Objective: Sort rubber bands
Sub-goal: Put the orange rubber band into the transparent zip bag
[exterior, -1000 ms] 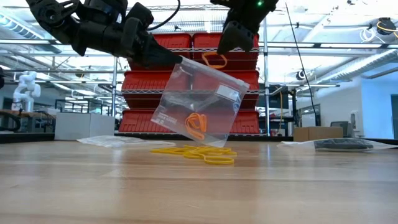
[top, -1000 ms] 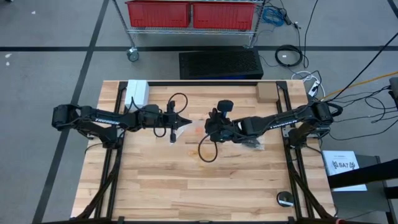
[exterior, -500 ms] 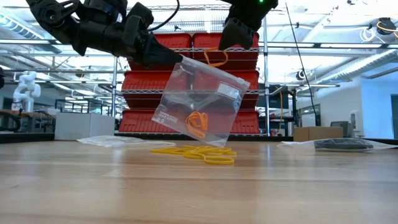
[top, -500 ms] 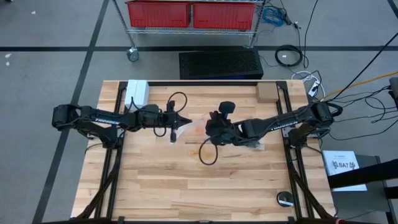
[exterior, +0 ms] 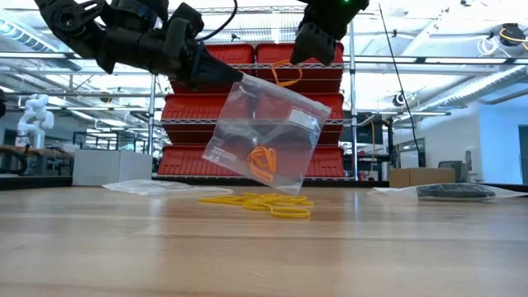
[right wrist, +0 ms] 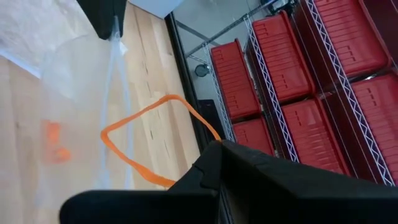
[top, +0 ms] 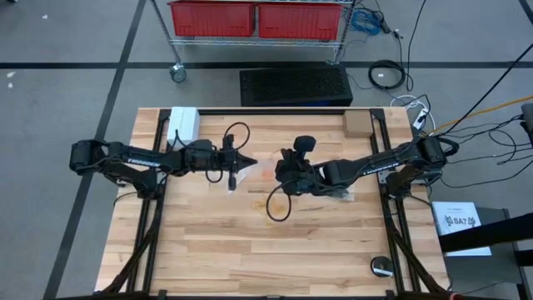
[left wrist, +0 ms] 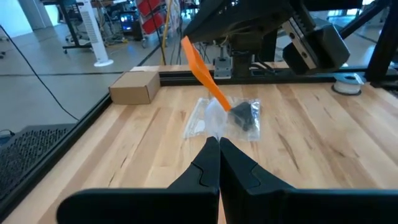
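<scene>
Nearest you, bare table (exterior: 264,256) lies before the yellow rubber bands (exterior: 262,201), above which your left gripper (exterior: 216,79) pinches the clear bag (exterior: 264,132) holding orange bands (exterior: 261,162), while your right gripper (exterior: 304,51), closed, grips an orange band (exterior: 286,77) at the bag's mouth.

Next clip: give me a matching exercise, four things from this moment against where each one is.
Things:
1. clear bag
2. orange band
3. yellow bands
4. cardboard box

Places:
A. loose pile on the table
B. far right corner of the table
C. pinched by the left pincer, hanging above the table
D. held by the right pincer above the bag's mouth

Pairs: 1-C, 2-D, 3-A, 4-B
</scene>
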Robot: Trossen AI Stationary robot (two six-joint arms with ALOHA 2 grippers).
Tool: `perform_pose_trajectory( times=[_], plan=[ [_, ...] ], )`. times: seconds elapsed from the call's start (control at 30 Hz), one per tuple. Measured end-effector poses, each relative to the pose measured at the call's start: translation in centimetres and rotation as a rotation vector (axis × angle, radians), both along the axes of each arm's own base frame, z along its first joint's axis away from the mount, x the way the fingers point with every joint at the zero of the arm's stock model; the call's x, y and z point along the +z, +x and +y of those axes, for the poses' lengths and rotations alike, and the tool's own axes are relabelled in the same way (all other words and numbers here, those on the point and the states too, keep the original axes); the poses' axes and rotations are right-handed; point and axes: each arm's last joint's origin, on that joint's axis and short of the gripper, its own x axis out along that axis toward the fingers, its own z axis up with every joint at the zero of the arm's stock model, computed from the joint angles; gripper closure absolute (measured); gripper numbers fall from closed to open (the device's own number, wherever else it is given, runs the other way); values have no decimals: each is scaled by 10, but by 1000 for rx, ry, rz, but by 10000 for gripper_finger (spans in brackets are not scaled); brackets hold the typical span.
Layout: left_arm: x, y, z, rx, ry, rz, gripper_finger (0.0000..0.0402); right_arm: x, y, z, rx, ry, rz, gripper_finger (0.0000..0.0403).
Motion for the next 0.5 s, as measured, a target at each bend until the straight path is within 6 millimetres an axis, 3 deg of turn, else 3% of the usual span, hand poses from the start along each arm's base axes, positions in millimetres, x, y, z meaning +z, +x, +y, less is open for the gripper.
perform_pose_trajectory(
  times=[0.5],
  plan=[
    [1,0,1,10,-8,-8,402,2,1,-3,-13,-12,-16,403]
  ],
)
